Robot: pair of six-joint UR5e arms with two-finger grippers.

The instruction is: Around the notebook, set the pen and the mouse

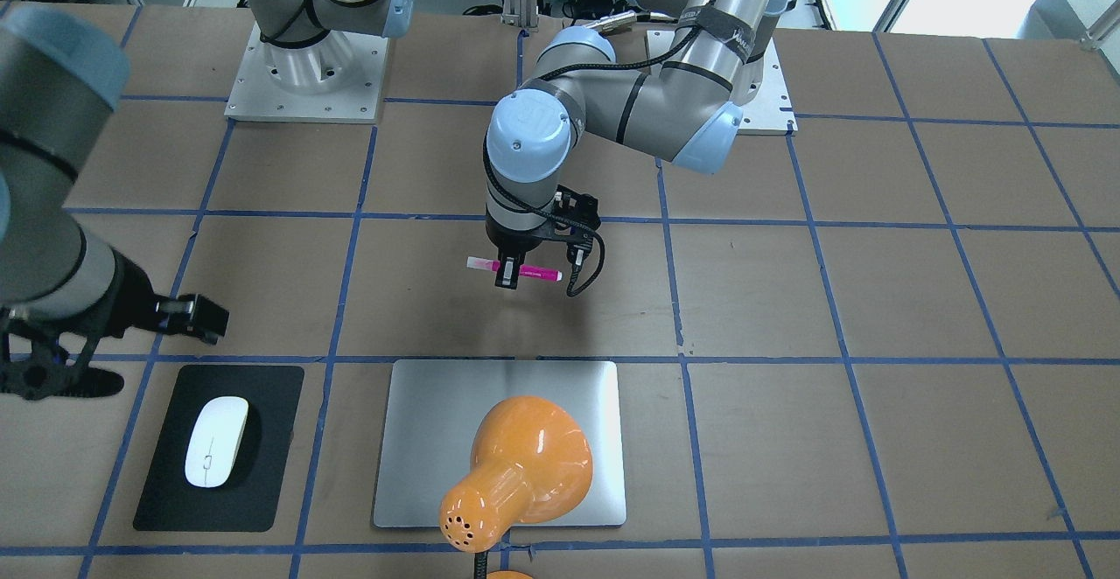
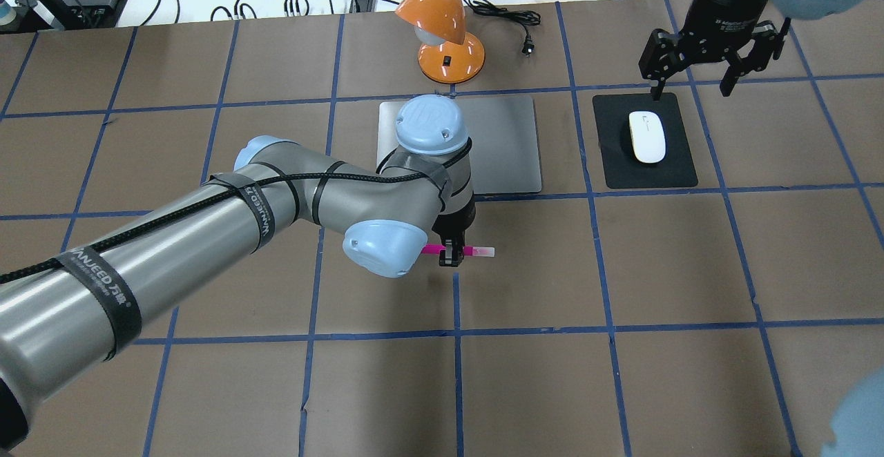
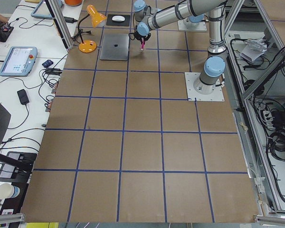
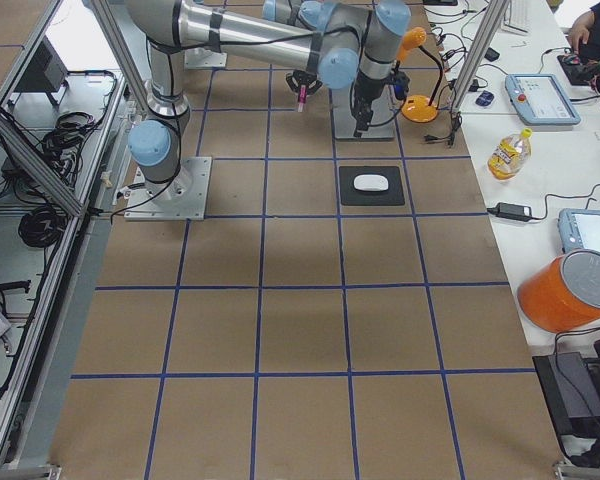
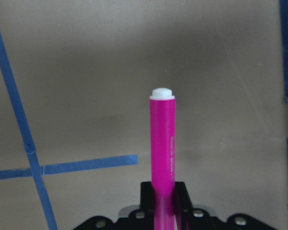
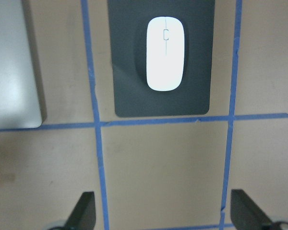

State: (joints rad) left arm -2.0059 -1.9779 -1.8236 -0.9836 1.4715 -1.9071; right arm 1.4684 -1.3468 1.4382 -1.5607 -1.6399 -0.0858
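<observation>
My left gripper (image 1: 507,276) is shut on the magenta pen (image 1: 535,273) and holds it level above the table, on the robot's side of the silver notebook (image 1: 437,439). In the left wrist view the pen (image 5: 162,143) juts out from between the fingers, white tip forward. The white mouse (image 2: 647,137) lies on a black mat (image 2: 621,167) beside the notebook (image 2: 511,146). Beyond the mat's far edge, my right gripper (image 2: 693,88) hangs open and holds nothing. The right wrist view shows the mouse (image 6: 165,53) ahead of the spread fingers (image 6: 84,211).
An orange desk lamp (image 2: 449,36) stands at the notebook's far edge, its shade (image 1: 516,470) hanging over the notebook. Cables, a bottle and chargers lie on the white bench past the table. Blue tape lines grid the brown tabletop.
</observation>
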